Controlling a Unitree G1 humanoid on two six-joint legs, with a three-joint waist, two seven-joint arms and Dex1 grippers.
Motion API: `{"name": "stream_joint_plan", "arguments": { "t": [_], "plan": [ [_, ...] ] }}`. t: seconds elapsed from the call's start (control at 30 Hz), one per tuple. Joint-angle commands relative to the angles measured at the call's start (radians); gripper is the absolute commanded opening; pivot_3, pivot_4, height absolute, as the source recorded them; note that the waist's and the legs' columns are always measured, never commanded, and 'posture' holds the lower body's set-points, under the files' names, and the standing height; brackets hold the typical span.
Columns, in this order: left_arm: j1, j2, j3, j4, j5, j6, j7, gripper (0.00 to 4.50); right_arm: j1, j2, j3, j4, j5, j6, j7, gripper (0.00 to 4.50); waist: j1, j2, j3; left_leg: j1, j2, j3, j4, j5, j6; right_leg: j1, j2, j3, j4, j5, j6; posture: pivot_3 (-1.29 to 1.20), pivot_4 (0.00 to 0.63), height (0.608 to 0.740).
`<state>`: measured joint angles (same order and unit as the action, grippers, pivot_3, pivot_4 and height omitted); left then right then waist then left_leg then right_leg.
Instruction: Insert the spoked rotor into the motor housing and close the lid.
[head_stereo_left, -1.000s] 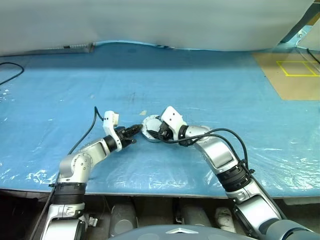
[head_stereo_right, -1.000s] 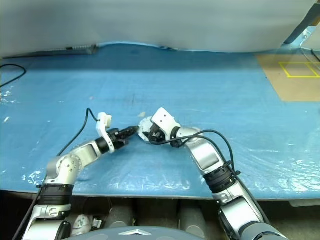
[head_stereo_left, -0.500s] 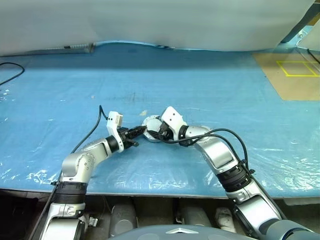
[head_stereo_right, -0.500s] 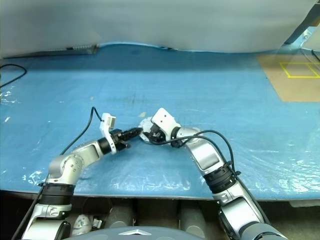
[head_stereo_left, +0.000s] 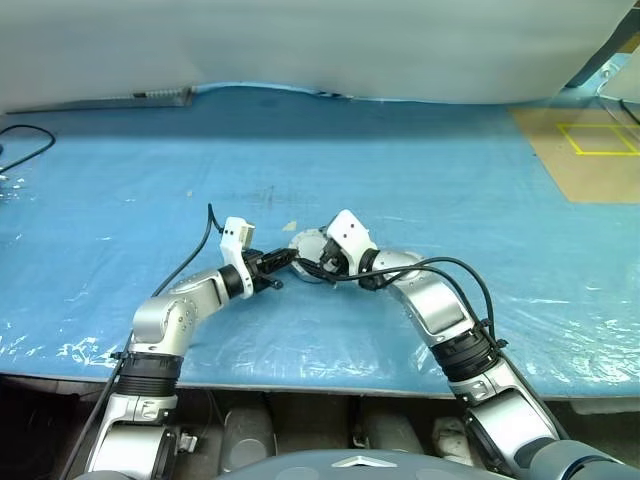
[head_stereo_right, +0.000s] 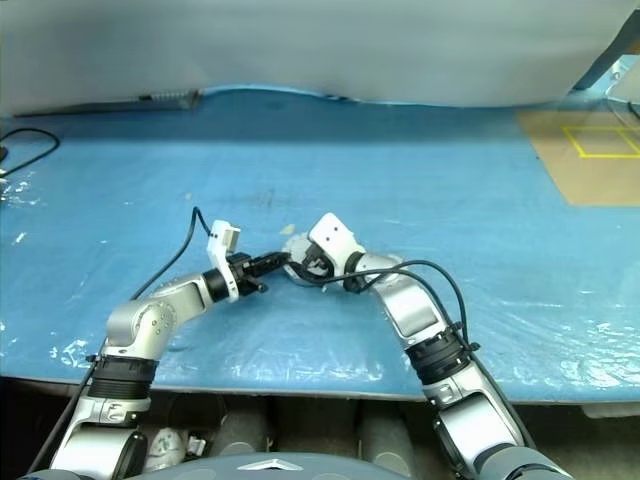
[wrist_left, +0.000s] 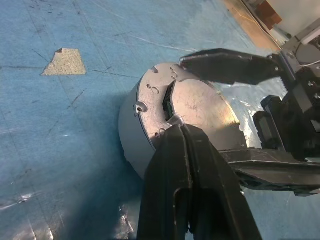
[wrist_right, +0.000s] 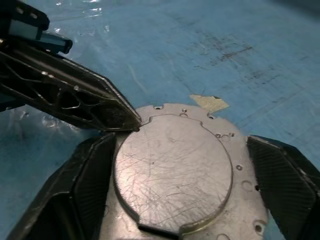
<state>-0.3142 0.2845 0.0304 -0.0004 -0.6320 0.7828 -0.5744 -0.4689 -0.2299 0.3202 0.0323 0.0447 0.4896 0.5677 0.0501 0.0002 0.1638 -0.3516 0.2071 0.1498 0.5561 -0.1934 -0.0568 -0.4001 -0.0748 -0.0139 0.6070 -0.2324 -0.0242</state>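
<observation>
Scratched silver metal: the lid (wrist_right: 172, 175) already sits flat in the top of the motor housing (wrist_left: 131, 125), which rests on the blue plastic sheet (head_stereo_left: 420, 180) near mid-table, just by a small tan patch (wrist_left: 64, 62). Rotor not visible, I judge it's inside.

My right gripper (wrist_right: 175, 185) stands spread wide, its two fingers (wrist_right: 92, 172) flanking the housing rim on either side; whether they press on it I can't tell. My left gripper (wrist_left: 187, 150) is clenched tight on nothing, tip poking the lid's edge by a notch.

Handling, my guess: stiff, dense, heavy for its size, smooth so slippery on the flat face, not fragile. Best grab is across the round side wall, not the thin lid. The lid looks nearly flush; pressing its edge down should seat it.
</observation>
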Motion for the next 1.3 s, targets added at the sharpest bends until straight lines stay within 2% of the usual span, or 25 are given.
{"name": "stream_joint_plan", "arguments": {
  "t": [0.03,0.2,0.47,1.3],
  "plan": [
    [0.008,0.004,-0.034,0.038,0.037,0.020,0.000,0.00,0.014,0.029,-0.067,-0.032,0.071,-0.012,0.009,4.48,0.000,0.000,0.000,-0.001,0.000,0.000,-0.001,0.001,-0.002,-0.001,0.000,0.000,-0.001,0.001,-0.002,0.00,0.150,0.740],
    [0.008,0.009,-0.035,0.033,0.042,0.024,-0.011,0.00,0.035,0.043,-0.119,-0.128,0.187,0.018,0.082,4.48,0.000,0.000,0.000,-0.007,0.000,0.000,-0.004,0.002,-0.003,-0.007,0.000,0.000,-0.002,0.003,-0.005,0.00,0.150,0.740],
    [0.007,0.005,-0.041,0.030,0.058,0.024,-0.029,0.00,0.067,-0.030,-0.134,-0.211,0.263,0.040,0.190,4.48,0.002,0.000,0.000,-0.012,0.000,-0.002,-0.008,0.002,-0.003,-0.010,0.001,-0.004,-0.002,0.003,-0.004,0.00,0.150,0.740],
    [-0.047,-0.025,-0.026,0.018,0.076,-0.029,-0.043,0.00,0.079,-0.030,-0.164,-0.149,0.240,0.012,0.098,4.48,0.018,0.000,0.000,-0.011,0.000,-0.002,-0.003,0.002,-0.003,-0.007,0.000,-0.004,-0.002,0.003,-0.005,0.00,0.150,0.740]
  ]
}}
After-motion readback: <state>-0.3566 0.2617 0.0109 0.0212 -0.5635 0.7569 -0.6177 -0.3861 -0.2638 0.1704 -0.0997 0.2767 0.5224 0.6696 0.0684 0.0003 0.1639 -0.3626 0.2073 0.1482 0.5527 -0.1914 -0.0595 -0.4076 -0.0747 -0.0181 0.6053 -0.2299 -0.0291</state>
